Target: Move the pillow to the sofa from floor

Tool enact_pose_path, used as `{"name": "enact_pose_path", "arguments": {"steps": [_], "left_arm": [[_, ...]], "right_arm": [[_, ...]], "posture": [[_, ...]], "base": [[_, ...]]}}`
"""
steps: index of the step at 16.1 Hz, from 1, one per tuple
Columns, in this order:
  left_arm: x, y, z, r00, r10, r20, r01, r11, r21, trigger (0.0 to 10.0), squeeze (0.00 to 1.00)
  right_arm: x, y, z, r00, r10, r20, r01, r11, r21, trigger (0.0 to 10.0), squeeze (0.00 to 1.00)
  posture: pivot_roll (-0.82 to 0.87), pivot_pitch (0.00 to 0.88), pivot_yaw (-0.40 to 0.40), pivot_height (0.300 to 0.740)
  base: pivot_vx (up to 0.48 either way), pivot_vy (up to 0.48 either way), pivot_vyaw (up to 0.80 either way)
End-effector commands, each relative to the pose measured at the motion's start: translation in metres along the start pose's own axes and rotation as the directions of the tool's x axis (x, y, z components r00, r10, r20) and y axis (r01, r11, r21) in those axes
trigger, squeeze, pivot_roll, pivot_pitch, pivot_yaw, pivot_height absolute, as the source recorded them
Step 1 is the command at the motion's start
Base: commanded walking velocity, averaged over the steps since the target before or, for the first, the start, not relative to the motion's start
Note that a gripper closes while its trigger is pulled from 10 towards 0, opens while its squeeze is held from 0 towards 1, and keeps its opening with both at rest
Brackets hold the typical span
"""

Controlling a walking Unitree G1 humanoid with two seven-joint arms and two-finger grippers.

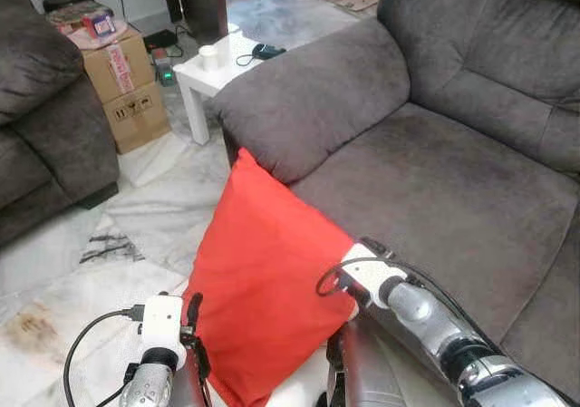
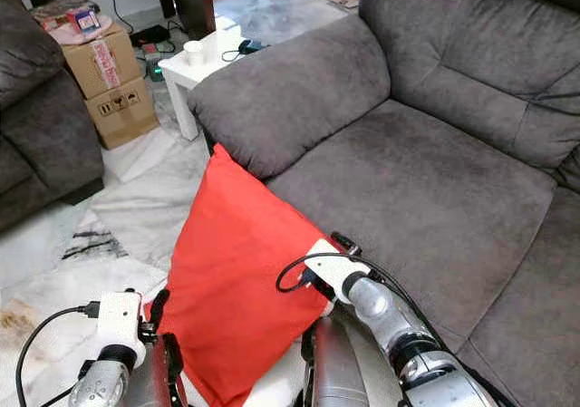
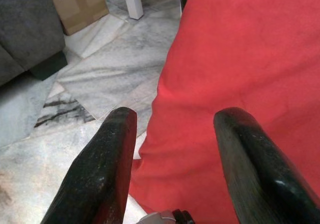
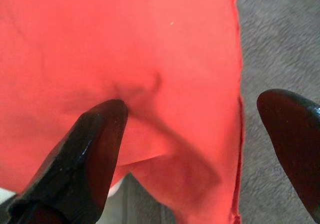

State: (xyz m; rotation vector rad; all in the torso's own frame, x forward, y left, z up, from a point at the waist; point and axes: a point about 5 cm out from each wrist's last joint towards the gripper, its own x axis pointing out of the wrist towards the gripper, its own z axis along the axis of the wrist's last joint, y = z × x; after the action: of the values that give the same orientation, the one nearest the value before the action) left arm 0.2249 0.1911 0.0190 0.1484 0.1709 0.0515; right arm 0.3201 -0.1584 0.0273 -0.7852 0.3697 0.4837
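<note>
a red pillow [image 1: 263, 289] is being propped upright on the marble floor [image 1: 154, 208], its top corner leaning against the front of the grey sofa [image 1: 435, 180] just below the armrest. the left gripper [image 3: 175, 139] is being held wide open at the pillow's left edge, one finger over the floor and the other over the red fabric, nothing being gripped. the right gripper [image 4: 192, 129] is also being held wide open at the pillow's right edge, one finger [image 4: 97, 139] being pressed into the fabric so that a dent is being made, the other over the sofa seat. a small white table [image 1: 213, 72] and cardboard boxes [image 1: 127, 85] are being seen further back on the floor.
</note>
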Motion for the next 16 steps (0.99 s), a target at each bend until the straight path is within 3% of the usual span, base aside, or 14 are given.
{"name": "enact_pose_path", "arguments": {"steps": [1,2,4,6,10,11,16], "left_arm": [[-0.004,-0.002,-0.004,1.0,-0.001,-0.02,0.002,1.0,0.005,10.0,0.0],[-0.005,-0.003,-0.004,1.0,-0.006,-0.025,0.006,1.0,0.003,10.0,0.0],[-0.006,-0.004,-0.005,1.0,-0.009,-0.03,0.009,1.0,0.0,10.0,0.0],[-0.006,-0.005,-0.006,0.999,-0.012,-0.032,0.012,1.0,-0.004,10.0,0.0],[-0.004,-0.011,-0.003,0.999,-0.028,-0.025,0.028,1.0,0.005,10.0,0.0],[-0.004,-0.011,-0.003,0.999,-0.03,-0.024,0.03,1.0,0.006,10.0,0.0],[-0.003,-0.01,0.0,1.0,-0.023,-0.019,0.024,0.999,0.021,10.0,0.0]], "right_arm": [[0.0,0.004,-0.005,0.999,0.023,-0.046,-0.025,0.999,-0.041,10.0,0.0],[-0.002,0.009,-0.012,0.994,0.073,-0.082,-0.08,0.992,-0.092,10.0,0.0],[-0.003,0.012,-0.014,0.99,0.113,-0.088,-0.122,0.987,-0.104,10.0,0.0],[-0.004,0.007,-0.016,0.992,0.085,-0.092,-0.095,0.989,-0.11,10.0,0.0],[-0.002,0.001,-0.015,0.994,0.02,-0.109,-0.046,0.968,-0.246,10.0,0.0],[-0.002,0.002,-0.014,0.994,0.009,-0.109,-0.044,0.946,-0.32,10.0,0.0],[0.002,0.005,-0.009,0.99,-0.087,-0.11,0.045,0.942,-0.333,10.0,0.0]], "posture": [[0.0,0.158,-0.075,0.557],[0.0,0.161,-0.078,0.557],[-0.01,0.162,-0.078,0.557],[-0.01,0.164,-0.079,0.557],[-0.01,0.165,-0.082,0.557],[-0.01,0.166,-0.084,0.557],[0.01,0.171,-0.087,0.557]], "base": [[0.0,0.0,0.0],[0.0,0.0,0.0],[0.0,0.0,0.0],[0.0,0.0,0.0],[0.0,0.0,0.0],[0.0,0.0,0.0],[0.0,0.0,0.0]]}}
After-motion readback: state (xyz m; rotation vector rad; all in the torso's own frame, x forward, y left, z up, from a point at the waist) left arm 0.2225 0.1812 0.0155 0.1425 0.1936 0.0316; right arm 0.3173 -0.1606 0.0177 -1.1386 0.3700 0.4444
